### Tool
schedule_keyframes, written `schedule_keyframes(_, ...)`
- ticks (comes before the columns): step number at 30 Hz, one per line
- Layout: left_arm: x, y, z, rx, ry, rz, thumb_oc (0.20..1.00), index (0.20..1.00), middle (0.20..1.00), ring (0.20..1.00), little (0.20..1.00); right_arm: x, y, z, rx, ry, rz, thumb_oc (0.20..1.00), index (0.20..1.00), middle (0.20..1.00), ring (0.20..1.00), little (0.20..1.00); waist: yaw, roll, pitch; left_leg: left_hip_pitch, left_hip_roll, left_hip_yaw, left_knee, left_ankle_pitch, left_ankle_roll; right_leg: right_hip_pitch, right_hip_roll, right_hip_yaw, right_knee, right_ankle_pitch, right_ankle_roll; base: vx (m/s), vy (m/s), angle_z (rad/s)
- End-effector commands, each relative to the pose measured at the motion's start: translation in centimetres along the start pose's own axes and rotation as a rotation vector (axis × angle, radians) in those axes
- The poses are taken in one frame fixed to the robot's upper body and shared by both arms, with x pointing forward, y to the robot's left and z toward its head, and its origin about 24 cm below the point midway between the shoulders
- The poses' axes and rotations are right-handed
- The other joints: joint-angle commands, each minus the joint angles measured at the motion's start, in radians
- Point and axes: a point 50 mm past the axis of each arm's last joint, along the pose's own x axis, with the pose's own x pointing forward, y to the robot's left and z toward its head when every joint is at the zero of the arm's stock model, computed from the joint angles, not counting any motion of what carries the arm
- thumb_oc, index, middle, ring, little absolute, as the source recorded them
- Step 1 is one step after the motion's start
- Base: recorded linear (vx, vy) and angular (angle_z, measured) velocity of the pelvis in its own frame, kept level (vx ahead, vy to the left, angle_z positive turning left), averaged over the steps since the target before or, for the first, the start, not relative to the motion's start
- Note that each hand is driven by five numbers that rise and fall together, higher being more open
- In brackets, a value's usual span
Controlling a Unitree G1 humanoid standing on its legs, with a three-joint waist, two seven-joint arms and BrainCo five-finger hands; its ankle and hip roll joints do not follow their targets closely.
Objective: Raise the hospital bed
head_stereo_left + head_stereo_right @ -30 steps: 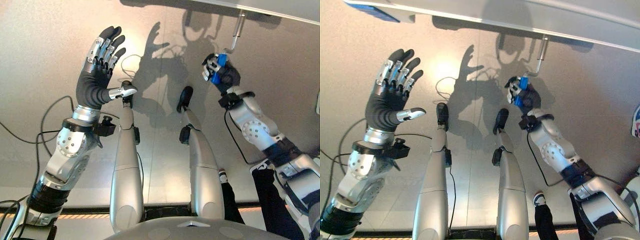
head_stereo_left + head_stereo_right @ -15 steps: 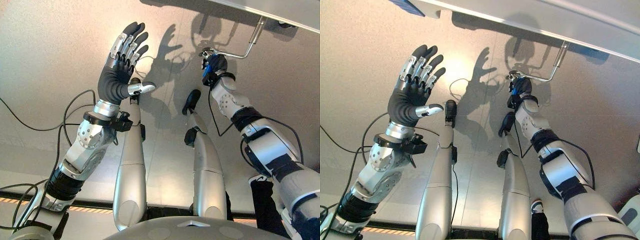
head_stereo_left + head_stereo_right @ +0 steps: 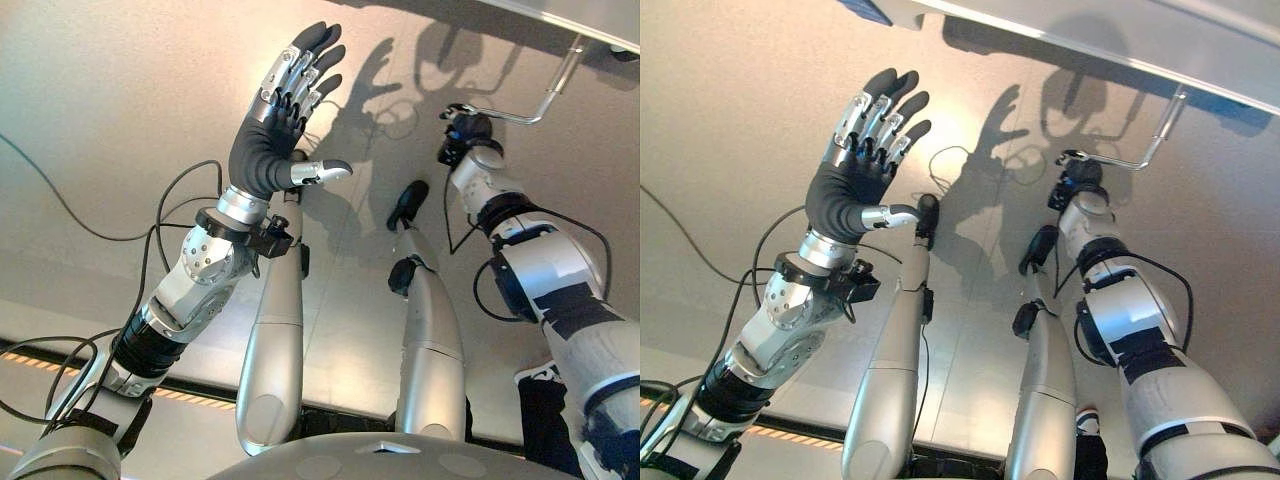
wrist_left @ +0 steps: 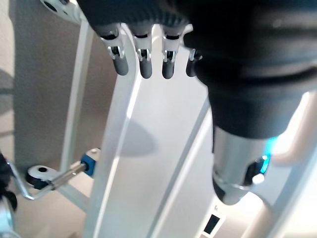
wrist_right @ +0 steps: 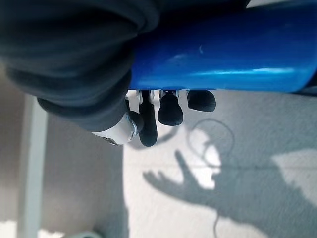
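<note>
A silver bent crank rod (image 3: 530, 112) comes down from the white bed frame (image 3: 1090, 30) at the upper right. Its blue handle (image 5: 223, 54) lies across my right palm, and the fingers (image 5: 171, 108) curl round it. My right hand (image 3: 464, 132) sits at the rod's free end, level with the bend, the arm stretched out towards it. My left hand (image 3: 282, 110) is raised in the air to the left, fingers straight and spread, holding nothing. Past its fingers (image 4: 143, 62) in the left wrist view stand the white bed rails (image 4: 119, 148) and the crank (image 4: 52, 179).
A person's dark trouser leg (image 3: 545, 420) and shoe (image 3: 1087, 422) stand close by my right arm at the lower right. An orange striped line (image 3: 40, 362) runs across the grey floor at the lower left.
My right hand has swung the crank handle round: it stood above the rod's pivot, now it lies out to the side. The camera has shifted. My left hand stays open and raised.
</note>
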Motion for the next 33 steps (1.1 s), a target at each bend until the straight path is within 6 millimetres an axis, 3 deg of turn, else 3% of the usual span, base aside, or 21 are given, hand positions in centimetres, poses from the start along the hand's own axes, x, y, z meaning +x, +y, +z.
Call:
schedule_keyframes(1,-0.1,-1.8,2.2,-0.091,-0.138,-0.067,1.0,1.0,1.0,1.0,1.0,0.1,-3.9,-1.6,-0.05,0.053,-0.114,0.2,0.2,0.2,0.2,0.2,-0.026,0.082,-0.016,0.0,-0.047,0.036,0.082,-0.098,0.048,0.057,-0.007,0.022,-0.035,-0.005,0.087,0.0,0.0,0.0)
schedule_keyframes(2,0.0,-1.8,2.2,-0.092,-0.138,-0.068,1.0,1.0,1.0,1.0,1.0,0.1,-3.9,-1.6,-0.05,0.053,-0.115,0.2,0.2,0.2,0.2,0.2,-0.025,0.083,-0.016,0.0,-0.047,0.036,0.082,-0.098,0.048,0.056,-0.007,0.023,-0.034,-0.006,0.088,0.0,0.0,0.0)
schedule_keyframes(4,-0.1,-1.8,2.2,-0.085,-0.13,-0.08,1.0,1.0,1.0,1.0,1.0,-0.1,-8.4,-1.6,-0.009,0.058,-0.241,0.2,0.2,0.2,0.2,0.2,-0.043,0.099,-0.016,-0.01,-0.047,0.046,0.096,-0.103,0.047,0.034,-0.005,0.04,-0.02,-0.009,0.086,0.0,0.0,0.0)
schedule_keyframes(7,-0.1,-1.8,2.2,-0.081,-0.13,-0.081,1.0,1.0,1.0,1.0,1.0,-0.2,-9.9,-1.4,0.015,0.052,-0.287,0.2,0.2,0.2,0.2,0.2,-0.046,0.1,-0.016,-0.012,-0.046,0.051,0.097,-0.105,0.046,0.027,-0.003,0.046,-0.016,-0.01,0.086,0.0,0.003,-0.01)
schedule_keyframes(8,-0.2,-1.7,2.1,-0.081,-0.127,-0.081,1.0,1.0,1.0,1.0,1.0,-0.5,-11.8,-1.3,0.021,0.048,-0.333,0.2,0.2,0.2,0.2,0.2,-0.057,0.101,-0.016,-0.016,-0.041,0.056,0.102,-0.106,0.045,0.017,-0.001,0.056,-0.012,-0.01,0.086,0.0,-0.005,-0.05)
schedule_keyframes(14,-0.4,-1.5,2.0,-0.06,-0.11,-0.088,1.0,1.0,1.0,1.0,1.0,-2.0,-17.8,-1.6,0.009,0.063,-0.497,0.2,0.2,0.2,0.2,0.2,-0.087,0.101,-0.016,-0.02,-0.033,0.072,0.111,-0.11,0.044,-0.005,0.006,0.073,0.0,-0.011,0.086,0.0,-0.027,-0.06)
schedule_keyframes(23,-0.9,-0.8,2.3,-0.019,-0.105,-0.072,1.0,1.0,1.0,1.0,1.0,-4.2,-23.4,-1.2,-0.006,0.051,-0.656,0.2,0.2,0.2,0.2,0.2,-0.124,0.084,-0.016,-0.001,-0.012,0.087,0.108,-0.11,0.039,-0.022,0.025,0.09,0.018,-0.015,0.087,0.0,-0.026,-0.04)
schedule_keyframes(30,-1.3,-0.2,2.6,0.02,-0.104,-0.043,1.0,1.0,1.0,1.0,1.0,-4.0,-23.2,1.3,-0.008,-0.11,-0.599,0.2,0.2,0.2,0.2,0.2,-0.17,0.036,-0.016,0.02,0.002,0.098,0.091,-0.106,0.033,-0.025,0.037,0.103,0.023,-0.017,0.087,0.0,-0.004,-0.02)
schedule_keyframes(33,-1.8,0.4,3.2,0.055,-0.125,0.008,1.0,1.0,1.0,1.0,1.0,-3.9,-18.9,2.9,0.099,-0.351,-0.381,0.2,0.2,0.2,0.2,0.2,-0.213,-0.006,-0.016,0.028,0.011,0.108,0.085,-0.105,0.029,-0.027,0.042,0.111,0.023,-0.014,0.088,0.01,-0.024,-0.12)
